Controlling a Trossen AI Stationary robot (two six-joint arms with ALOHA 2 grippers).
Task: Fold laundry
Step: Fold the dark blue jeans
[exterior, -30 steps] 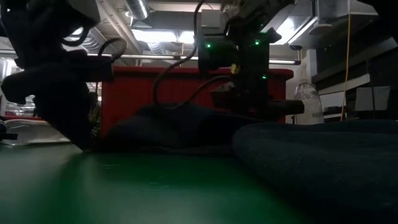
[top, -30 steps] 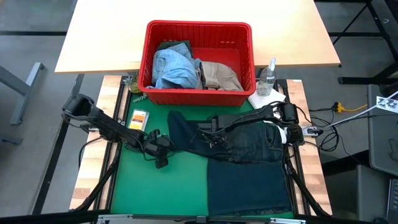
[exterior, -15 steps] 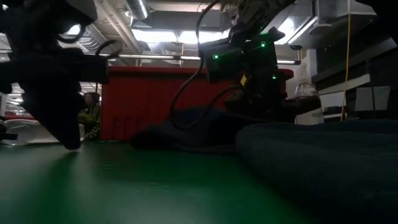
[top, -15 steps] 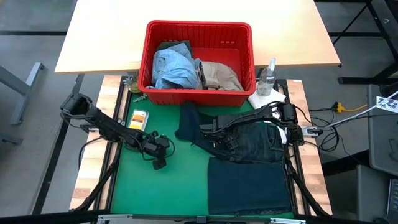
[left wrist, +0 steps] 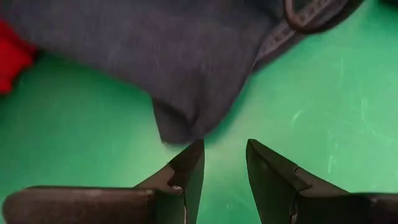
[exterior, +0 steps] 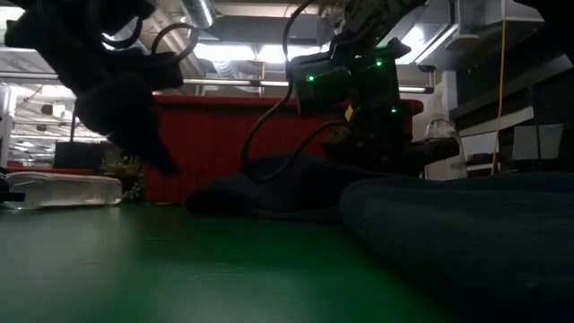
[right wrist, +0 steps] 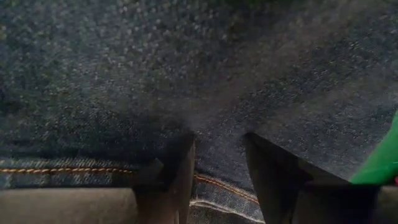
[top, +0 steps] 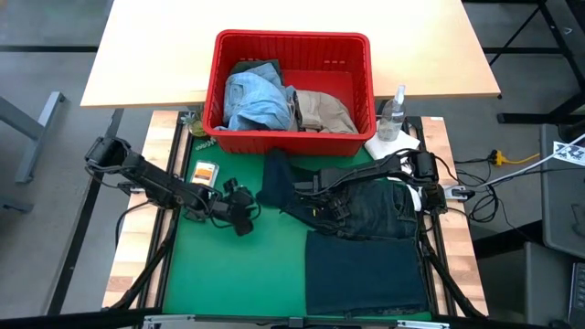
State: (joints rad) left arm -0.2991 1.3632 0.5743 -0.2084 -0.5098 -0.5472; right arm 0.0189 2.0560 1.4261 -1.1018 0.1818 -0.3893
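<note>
A green mat (top: pixel 233 274) is covering the slatted wooden table (top: pixel 128 247), and a pale tabletop (top: pixel 164 55) is standing just behind it over a grey floor. In the low view the room behind is showing ceiling lights and pipes.

A red plastic basket (top: pixel 292 44) is sitting at the far edge of the mat, holding the light blue denim (top: pixel 258 99), a dark olive green piece (top: pixel 258 68) and a beige khaki piece (top: pixel 324 111). A clear spray bottle (top: pixel 394 111) is standing just right of the basket, on a small white cloth (top: pixel 393 146). A small orange-and-white packet (top: pixel 203 175) is lying on the mat's left side; its print is too small to read.

The dark navy jeans (top: pixel 366 238) are lying across the mat's right half, one leg (top: pixel 274 178) reaching up towards the basket.

The left end effector (top: pixel 241 203) is hovering over bare mat just beside that leg's hem, its fingers (left wrist: pixel 189 168) standing partly apart and holding nothing. The right end effector (top: pixel 315 194) is pressing down on the jeans near the waistband, its fingers (right wrist: pixel 180 165) partly spread against the denim; whether it is gripping any fabric I cannot tell.
</note>
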